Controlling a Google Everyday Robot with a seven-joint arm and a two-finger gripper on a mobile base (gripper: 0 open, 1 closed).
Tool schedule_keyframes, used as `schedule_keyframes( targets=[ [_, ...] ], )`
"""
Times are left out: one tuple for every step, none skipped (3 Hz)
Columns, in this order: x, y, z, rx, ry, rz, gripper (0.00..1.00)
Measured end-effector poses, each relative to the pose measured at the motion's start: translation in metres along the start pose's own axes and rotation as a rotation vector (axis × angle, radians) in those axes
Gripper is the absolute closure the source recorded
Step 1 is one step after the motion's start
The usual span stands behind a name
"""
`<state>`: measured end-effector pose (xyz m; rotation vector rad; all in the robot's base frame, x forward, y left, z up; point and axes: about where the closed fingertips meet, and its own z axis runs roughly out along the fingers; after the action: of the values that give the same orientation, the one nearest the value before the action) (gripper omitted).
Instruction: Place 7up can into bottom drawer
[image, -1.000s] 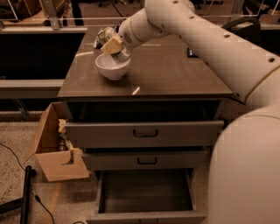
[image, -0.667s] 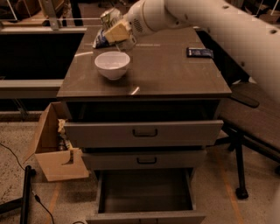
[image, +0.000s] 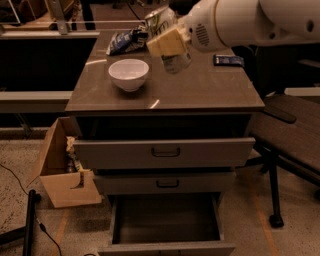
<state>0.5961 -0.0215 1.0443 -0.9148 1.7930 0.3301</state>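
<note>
Camera view, gripper (image: 168, 39) clenched on can (image: 159, 20), held up right of bowl (image: 128, 74), bottom drawer (image: 165, 245) open far below bowl

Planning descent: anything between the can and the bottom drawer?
Gripper holds the 7up can above the countertop. That top and the two partly open upper drawers lie between it and the open bottom drawer.

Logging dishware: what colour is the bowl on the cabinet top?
The bowl is white, camera view; the gripper holds the 7up can above its right.

gripper (image: 169, 44) (above tabletop (image: 210, 90)), clutching 7up can (image: 160, 21)
</note>
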Motion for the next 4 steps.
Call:
schedule_keyframes(
  targets=[
    [0.065, 0.041, -0.039, -0.036, 0.085, 0.096, 1.00],
    [0.140, 0.079, -0.066, -0.079, 0.171, 0.190, 1.00],
    [0.211, 0.098, -0.049, -0.123, 0.250, 0.255, 1.00],
    [0.218, 0.100, -0.047, -0.127, 0.259, 0.261, 1.00]
  ],
)
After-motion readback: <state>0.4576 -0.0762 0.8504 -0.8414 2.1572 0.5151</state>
